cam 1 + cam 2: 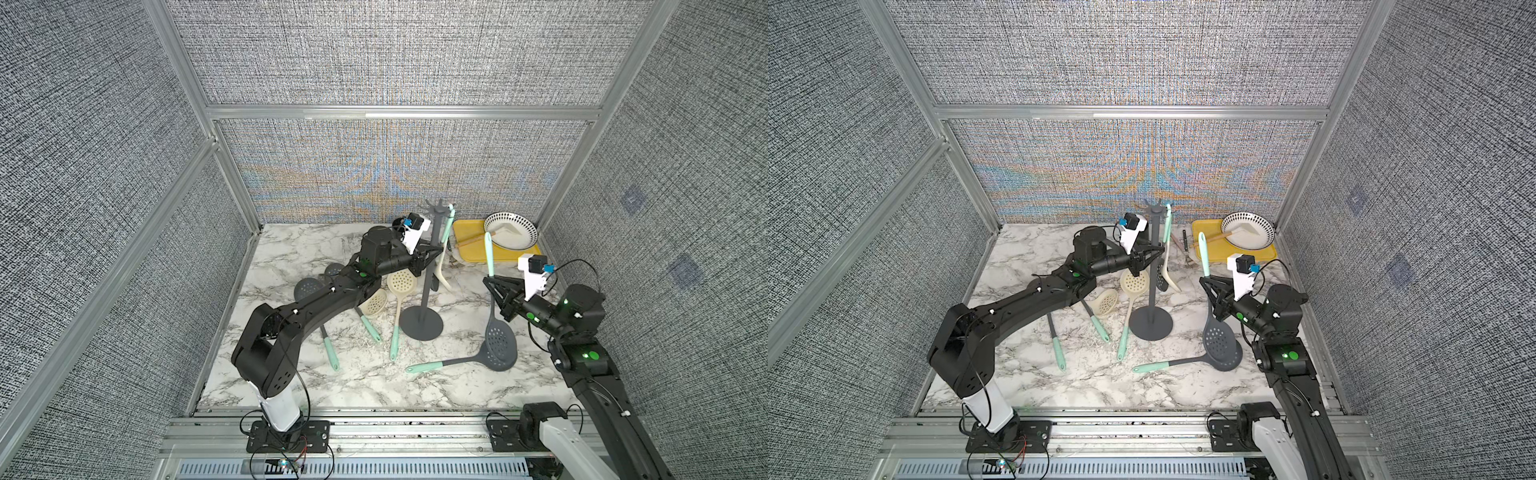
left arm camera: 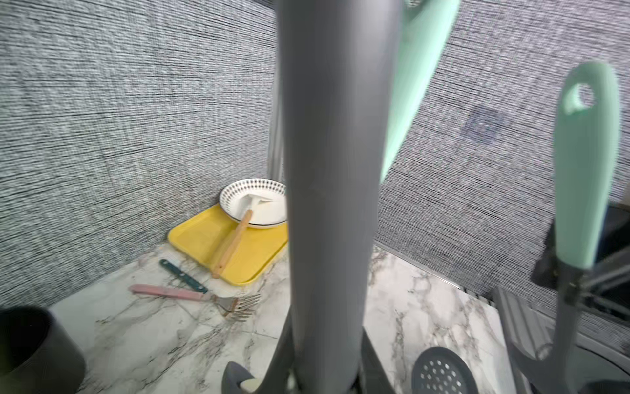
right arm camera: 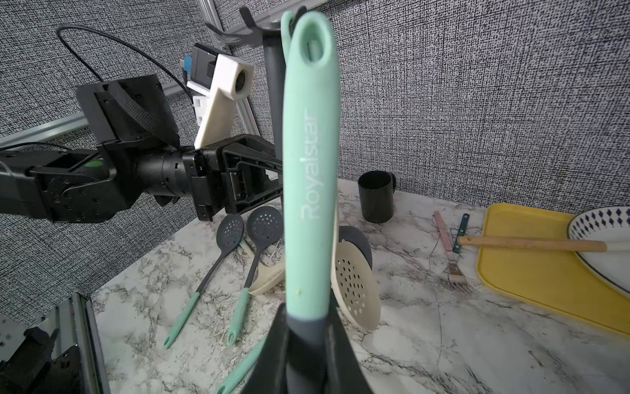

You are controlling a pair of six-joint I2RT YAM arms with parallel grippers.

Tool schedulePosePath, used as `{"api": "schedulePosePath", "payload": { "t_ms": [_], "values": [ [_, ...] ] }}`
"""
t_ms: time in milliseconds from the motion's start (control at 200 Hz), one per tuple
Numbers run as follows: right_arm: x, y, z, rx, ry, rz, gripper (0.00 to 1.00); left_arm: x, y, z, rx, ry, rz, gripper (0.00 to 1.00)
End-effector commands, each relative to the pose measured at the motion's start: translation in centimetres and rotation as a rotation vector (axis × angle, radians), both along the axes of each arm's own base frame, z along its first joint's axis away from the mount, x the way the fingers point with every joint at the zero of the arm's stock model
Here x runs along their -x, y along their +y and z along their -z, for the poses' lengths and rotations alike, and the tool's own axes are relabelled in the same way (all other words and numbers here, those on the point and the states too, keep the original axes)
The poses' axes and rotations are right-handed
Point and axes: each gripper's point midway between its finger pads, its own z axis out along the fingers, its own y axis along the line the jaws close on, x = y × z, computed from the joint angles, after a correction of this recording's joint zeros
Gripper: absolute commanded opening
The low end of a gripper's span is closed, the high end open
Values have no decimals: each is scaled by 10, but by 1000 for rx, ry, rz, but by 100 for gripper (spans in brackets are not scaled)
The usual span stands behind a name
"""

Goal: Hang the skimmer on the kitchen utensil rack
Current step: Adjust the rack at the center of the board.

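My right gripper (image 1: 493, 283) is closed on the neck of the skimmer (image 3: 312, 170) and holds it upright over the right side of the bench (image 1: 332, 386). It is not yet on a hook. My left gripper (image 1: 435, 252) clamps the pole of the rack (image 1: 422, 326), on its upper part. The skimmer has a dark perforated oval head and a smooth mint handle with a hole. The rack is matte grey.

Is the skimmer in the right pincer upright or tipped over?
Roughly upright: the skimmer stands mint handle up, perforated head down, clamped at its neck by the right pincer.
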Motion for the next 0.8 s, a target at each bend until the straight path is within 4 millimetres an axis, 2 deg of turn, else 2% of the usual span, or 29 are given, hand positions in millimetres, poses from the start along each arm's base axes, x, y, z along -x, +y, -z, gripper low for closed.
{"api": "schedulePosePath", "payload": {
  "t_ms": [0, 195, 340, 646, 796],
  "values": [
    [2, -5, -8, 9, -42, 33, 0, -25, 13, -20, 24, -138, -269, 3],
    [2, -17, -9, 20, -49, 114, 0, -14, 2, -26, -23, -266, -454, 2],
    [4, -28, -11, 24, -67, 182, 0, -17, 7, -25, -18, -289, -605, 2],
    [5, -28, -7, 18, -57, 183, 0, -16, 2, -15, 20, -283, -818, 2],
    [5, -28, -6, 17, -54, 183, 0, -10, -4, -10, 29, -277, -850, 3]
  ]
}}
